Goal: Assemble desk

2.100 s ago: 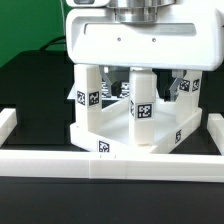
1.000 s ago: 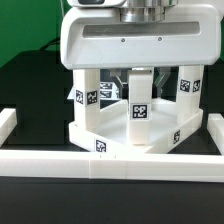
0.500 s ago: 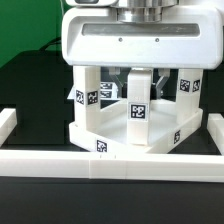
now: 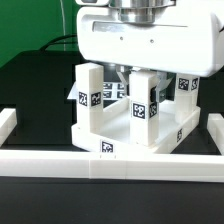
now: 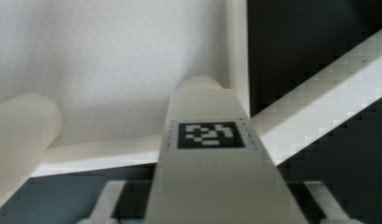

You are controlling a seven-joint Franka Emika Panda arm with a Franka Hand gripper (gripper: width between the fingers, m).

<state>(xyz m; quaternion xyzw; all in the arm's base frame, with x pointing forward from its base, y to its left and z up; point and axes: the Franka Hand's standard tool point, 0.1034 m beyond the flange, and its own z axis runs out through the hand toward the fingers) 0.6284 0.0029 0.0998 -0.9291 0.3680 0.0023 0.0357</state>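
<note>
The desk top (image 4: 160, 139), a white rimmed tray, lies on the black table with legs standing up from its corners. One leg (image 4: 89, 99) stands at the front on the exterior view's left, and another (image 4: 185, 90) at the back right. My gripper (image 4: 141, 76) comes down from above and is shut on a tag-marked leg (image 4: 142, 106) that stands upright near the tray's front right. In the wrist view this leg (image 5: 214, 140) runs between my two fingers (image 5: 110, 200), with the gripper (image 5: 218, 208) around its upper end. A further leg (image 5: 24, 130) stands beside it.
White border rails frame the work area: a long one in front (image 4: 110, 166), one on the exterior view's left (image 4: 8, 124) and one on the right (image 4: 215, 135). The table (image 4: 35, 95) is black, with a green wall behind.
The gripper has closed on the leg. The leg's tag sits about as high as before.
</note>
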